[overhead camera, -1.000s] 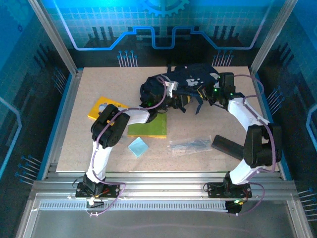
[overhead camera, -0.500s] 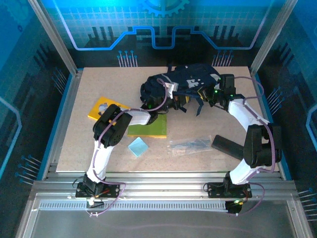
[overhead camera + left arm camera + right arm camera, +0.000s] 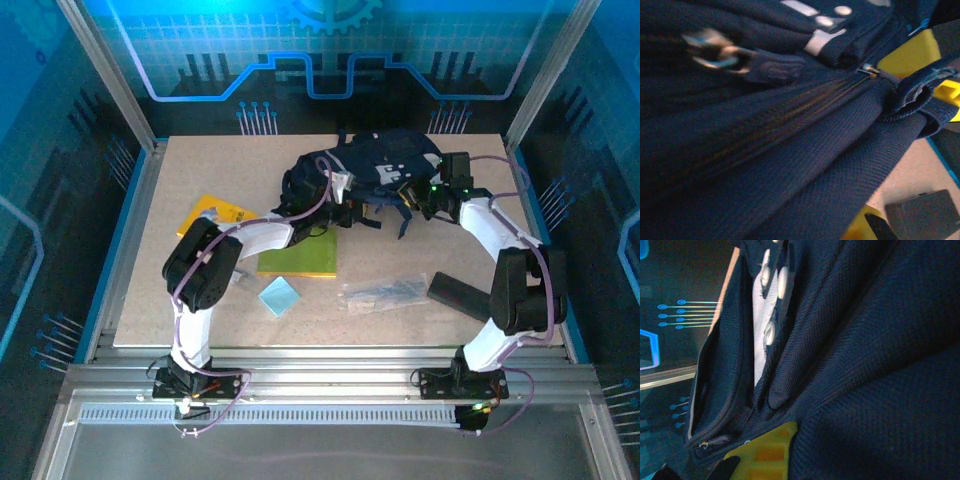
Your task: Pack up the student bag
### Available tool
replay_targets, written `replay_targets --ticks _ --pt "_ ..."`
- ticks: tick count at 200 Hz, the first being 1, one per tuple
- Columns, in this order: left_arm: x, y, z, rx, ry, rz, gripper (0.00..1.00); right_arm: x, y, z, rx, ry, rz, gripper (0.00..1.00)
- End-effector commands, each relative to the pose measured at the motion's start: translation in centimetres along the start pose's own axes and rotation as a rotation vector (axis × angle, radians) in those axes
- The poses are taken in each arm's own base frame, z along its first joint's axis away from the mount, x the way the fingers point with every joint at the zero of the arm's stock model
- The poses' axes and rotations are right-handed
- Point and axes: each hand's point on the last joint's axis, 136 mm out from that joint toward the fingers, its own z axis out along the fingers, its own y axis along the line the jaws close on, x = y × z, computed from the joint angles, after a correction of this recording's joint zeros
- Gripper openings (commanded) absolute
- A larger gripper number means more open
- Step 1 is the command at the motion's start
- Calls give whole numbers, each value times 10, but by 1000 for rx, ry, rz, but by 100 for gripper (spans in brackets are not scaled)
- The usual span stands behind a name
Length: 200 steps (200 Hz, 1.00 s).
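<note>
- The student bag point(image 3: 375, 160) lies slumped at the far middle of the bench point(image 3: 200, 330), where both arms can reach it from opposite sides.
- The left gripper point(image 3: 338, 195) is clenched on dark fabric at the bag's near left edge, beside the zipper point(image 3: 790, 107). It probably pins or pulls that side.
- The right gripper point(image 3: 412, 190) is clenched on fabric at the bag's right side, seemingly bracing it so the opening can be worked.
- The green book point(image 3: 300, 258), yellow book point(image 3: 210, 215), blue square point(image 3: 279, 296), clear packet point(image 3: 385, 290) and black case point(image 3: 458, 292) lie nearer, outside the bag, so packing looks hardly begun.
</note>
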Motion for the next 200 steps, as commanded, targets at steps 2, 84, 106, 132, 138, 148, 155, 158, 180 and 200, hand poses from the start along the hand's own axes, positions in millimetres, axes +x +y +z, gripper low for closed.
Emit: replay_targets --ticks 2,84,106,132,138,148,155,158,180,200 --pt "13 63 -26 -301 83 5 0 -20 12 -10 -18 -53 -45 0" --pt "9 29 -23 -169 69 59 0 -14 25 -14 -75 -9 -26 0" --pt "15 -9 -10 -36 41 103 8 -10 29 -16 -81 -1 -24 0" --pt "21 -47 -3 79 -1 162 31 -9 33 -21 -96 -6 -18 0" --pt "22 -51 -2 89 -15 171 35 -9 34 -21 -98 -6 -13 0" --pt "21 -57 1 101 -32 176 37 -9 36 -23 -109 -5 -9 0" --pt "20 -56 4 98 -38 173 38 -8 38 -24 -115 -4 -5 0" --pt "19 -57 6 99 -41 174 38 -7 39 -24 -118 -3 -4 0" --pt "11 -49 16 51 -82 178 38 -3 43 -26 -129 -4 1 0" --pt "4 -35 25 -21 -123 190 37 0 46 -28 -144 -2 7 0"
